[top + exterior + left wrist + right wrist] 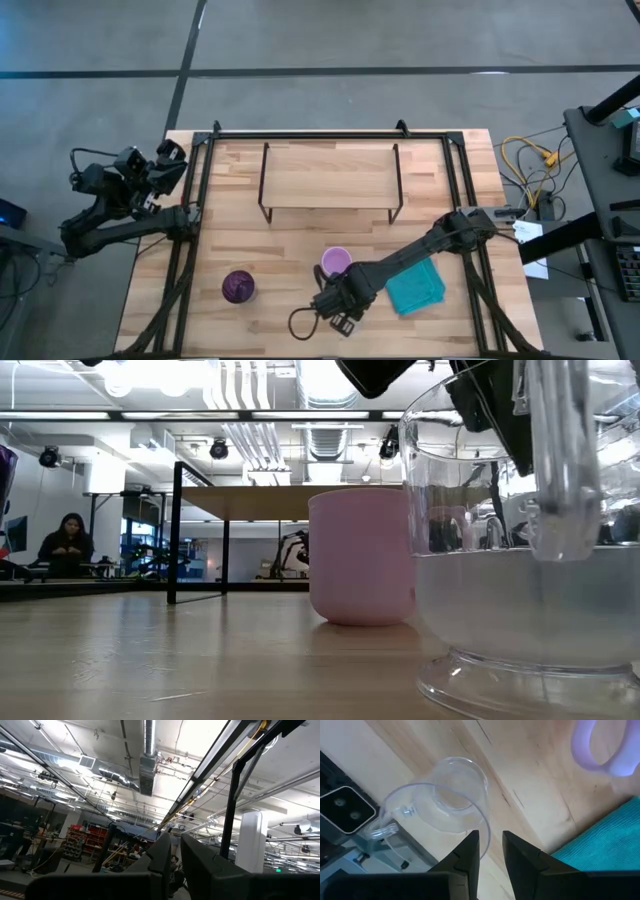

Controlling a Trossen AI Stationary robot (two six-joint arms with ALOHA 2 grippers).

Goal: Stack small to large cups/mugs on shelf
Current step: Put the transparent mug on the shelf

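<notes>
The tiny clear glass cup point(450, 800) stands upright near the table's near edge point(303, 322) and looms large in the low view point(520, 560). My right gripper point(491, 847) comes down on it point(335, 312), its fingers part open above the rim. The light pink mug point(335, 262) stands on its base just behind point(362, 555). The dark purple tumbler point(238, 287) stands upright to the left. The shelf point(330, 172) stands on its black legs at the far middle, its board bare. My left gripper point(176, 852) is parked, shut, off the table's left edge point(165, 165). My right gripper is about to hold the clear cup by its rim point(488, 832), on the side away from the handle point(385, 822). One finger point(470, 852) is set to go inside the cup and the other point(520, 857) outside, coming from above and pointing down. The cup stays upright with its base point(530, 675) on the table.
A teal cloth point(415, 288) lies flat to the right of my right gripper, close by in the right wrist view point(600, 840). Black frame rails point(200, 200) run along the table's left, right and far sides. Bare wood lies between the cups and the shelf.
</notes>
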